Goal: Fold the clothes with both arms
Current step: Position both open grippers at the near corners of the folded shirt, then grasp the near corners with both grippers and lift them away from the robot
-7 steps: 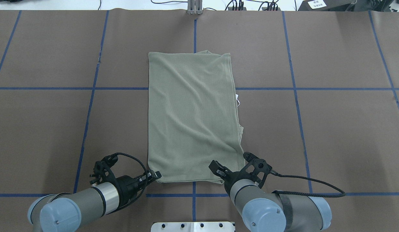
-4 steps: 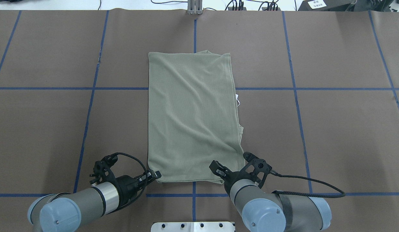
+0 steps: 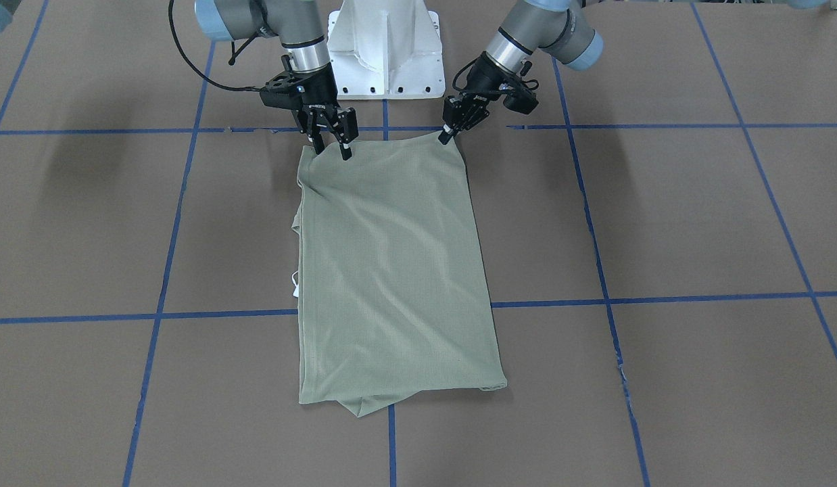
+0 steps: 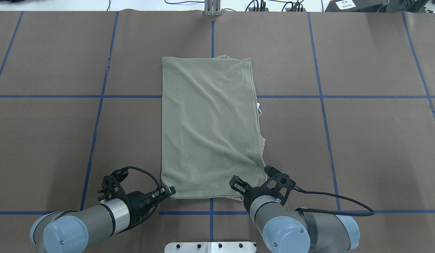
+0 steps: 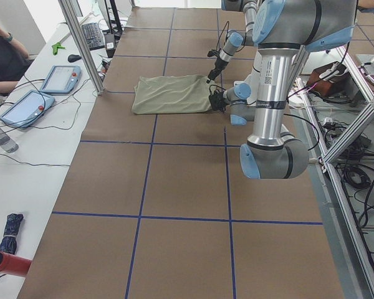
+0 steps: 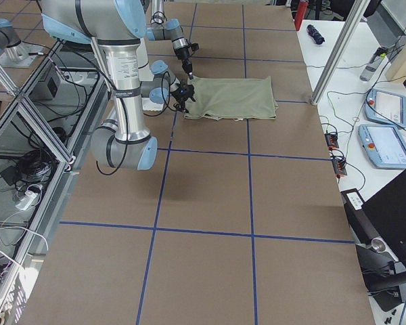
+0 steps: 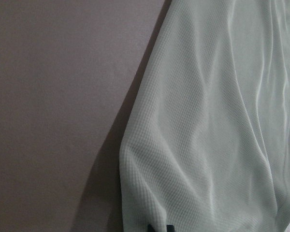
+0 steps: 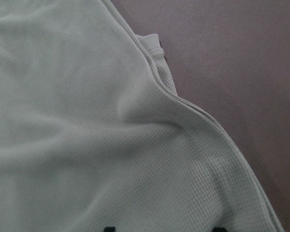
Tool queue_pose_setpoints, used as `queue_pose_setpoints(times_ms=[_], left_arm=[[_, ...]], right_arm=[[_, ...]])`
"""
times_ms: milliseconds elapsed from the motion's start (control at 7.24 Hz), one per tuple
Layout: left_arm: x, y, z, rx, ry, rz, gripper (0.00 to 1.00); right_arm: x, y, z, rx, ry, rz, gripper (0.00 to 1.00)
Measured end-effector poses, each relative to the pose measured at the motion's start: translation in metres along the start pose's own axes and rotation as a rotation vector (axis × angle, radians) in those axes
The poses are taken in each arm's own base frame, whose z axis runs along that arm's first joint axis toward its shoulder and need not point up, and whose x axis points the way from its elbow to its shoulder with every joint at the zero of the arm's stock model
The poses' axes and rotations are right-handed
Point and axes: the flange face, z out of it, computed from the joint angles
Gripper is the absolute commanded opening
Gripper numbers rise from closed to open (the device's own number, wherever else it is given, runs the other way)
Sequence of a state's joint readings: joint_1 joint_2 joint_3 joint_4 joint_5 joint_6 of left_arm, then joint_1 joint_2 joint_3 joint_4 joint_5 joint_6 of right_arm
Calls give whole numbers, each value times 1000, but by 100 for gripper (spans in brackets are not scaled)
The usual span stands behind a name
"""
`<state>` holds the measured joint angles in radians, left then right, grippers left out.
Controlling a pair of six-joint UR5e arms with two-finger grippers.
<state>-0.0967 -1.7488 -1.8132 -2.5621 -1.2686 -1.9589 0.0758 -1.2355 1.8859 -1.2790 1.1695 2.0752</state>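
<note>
- The left pincer (image 3: 447, 137) is pressed together on the near left corner of the shirt (image 4: 210, 123). In the left wrist view its two dark tips sit close together at the cloth's edge.
- The right pincer (image 3: 333, 150) is spread wide over the near right corner, one finger over the cloth and one at its edge. The right wrist view shows its tips far apart with cloth between them, and it grips nothing.
- The shirt lies flat in the middle of the worktop (image 4: 361, 140), folded into a long narrow rectangle that runs away from the robot. Its near short edge is just in front of the white pedestal (image 3: 385, 47).
- Bare brown worktop stretches wide on both long sides and beyond the far edge, crossed by blue tape lines (image 4: 323, 105).
- The cloth is sage green with a fine knit and shallow diagonal wrinkles.
- Its left long edge is straight. The right one is uneven, with lower layers showing near the right pincer.
- A small white tag (image 4: 259, 109) pokes out halfway along the right edge.
- At the far end a bit of an under layer sticks out past the edge.
</note>
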Motion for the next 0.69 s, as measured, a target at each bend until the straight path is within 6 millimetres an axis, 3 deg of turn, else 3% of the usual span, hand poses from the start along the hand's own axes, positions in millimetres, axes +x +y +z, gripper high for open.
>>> queue_pose_setpoints(times_ms=[138,691], left_arm=[[0,0,0,0,0,0,0],[2,0,-1,-1,3,-1,0]], right_arm=[[-3,-1,-1,0,-4,13,0],[-12,-3,-4,-1,-19,74,0]])
